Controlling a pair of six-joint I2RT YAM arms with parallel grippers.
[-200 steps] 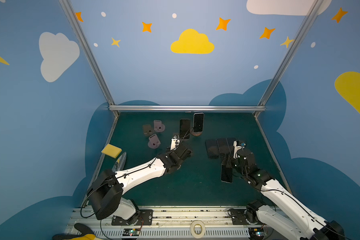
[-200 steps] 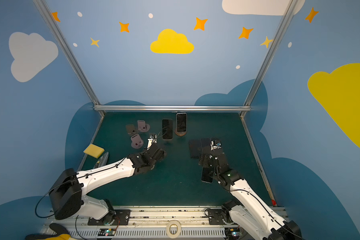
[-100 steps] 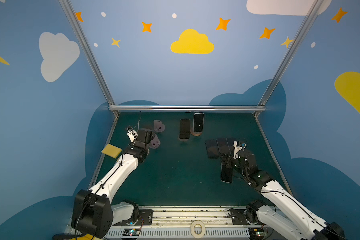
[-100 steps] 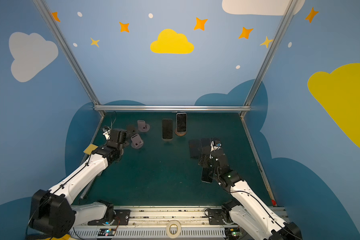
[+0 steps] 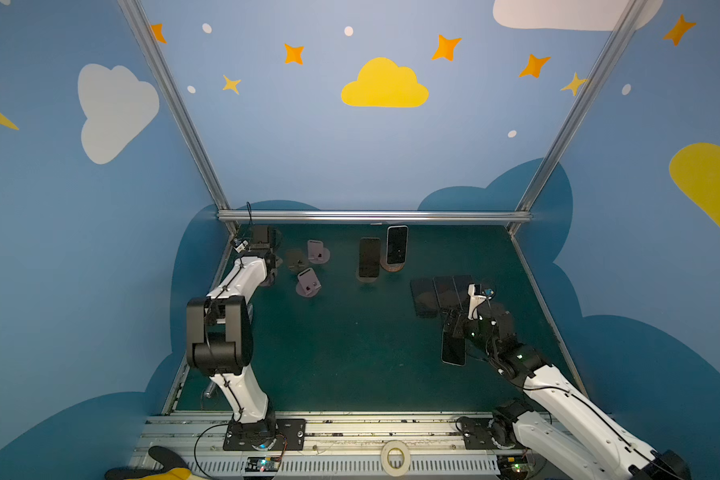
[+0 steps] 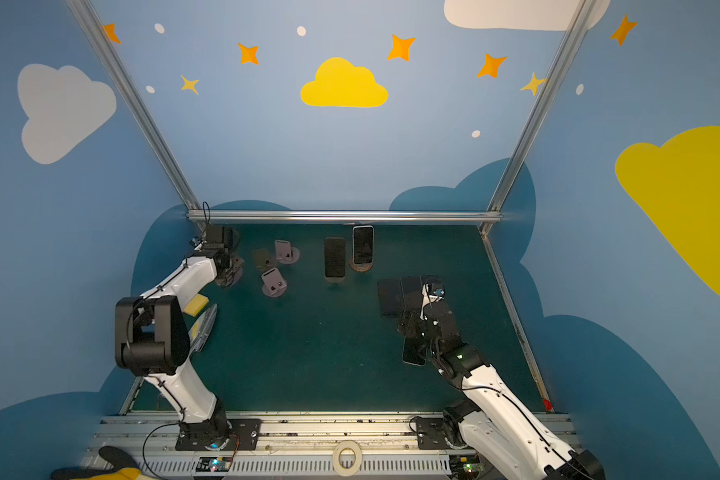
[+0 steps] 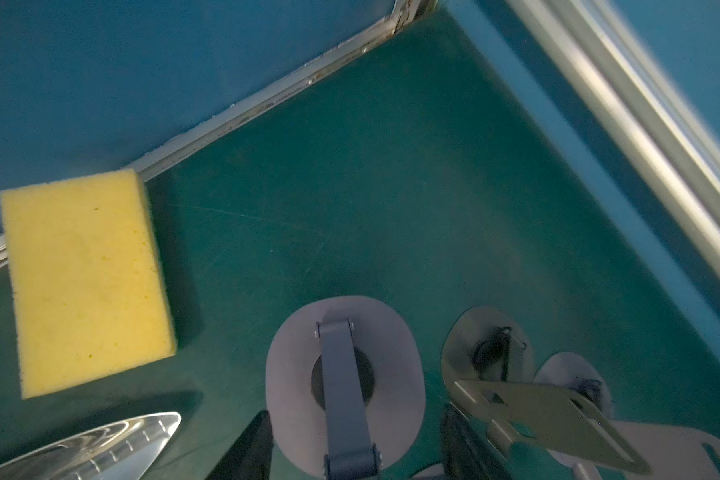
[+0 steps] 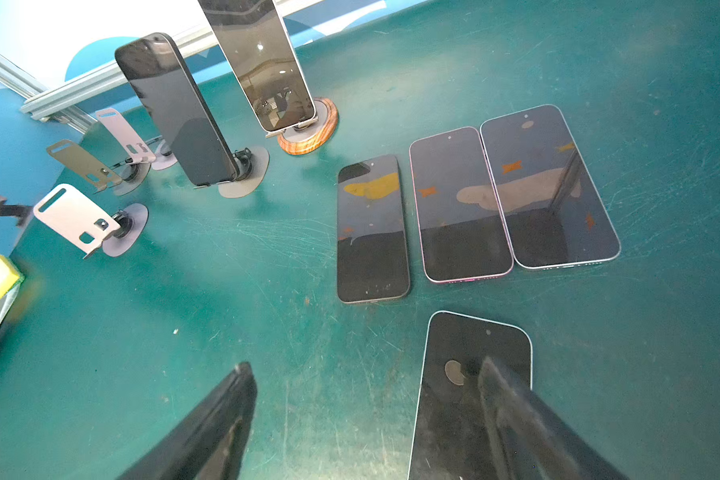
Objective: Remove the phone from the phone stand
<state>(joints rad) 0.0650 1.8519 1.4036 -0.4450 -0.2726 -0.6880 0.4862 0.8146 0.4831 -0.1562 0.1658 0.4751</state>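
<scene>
Standing upright at the back of the green surface (image 5: 350, 353), a black phone (image 5: 369, 257) leans in a grey round-based stand (image 8: 242, 183), and just beside it a second dark phone (image 5: 397, 245) sits in a stand with a round wooden base (image 8: 308, 133). Three dark phones (image 8: 474, 199) lie flat, side by side, on the right half of the surface. Nearer the right arm, a fourth dark phone (image 8: 462, 374) lies flat.

The right gripper (image 8: 362, 365) hovers low with its fingers (image 8: 217, 428) spread wide. One finger crosses above the fourth phone, and nothing sits between them.

The left gripper (image 7: 354, 415) is in the far left corner. Its fingers (image 7: 252, 449) flank a grey oval-based stand with a blue-grey bar (image 7: 346, 374); whether they press on it I cannot tell. An olive metal stand (image 7: 549, 419) is just beside it. A yellow rectangular sponge (image 7: 84, 282) lies against the left wall, near a shiny silver tool (image 7: 100, 444). Two more empty pale grey stands (image 5: 308, 282) (image 5: 317, 251) stand between the corner and the upright phones.
</scene>
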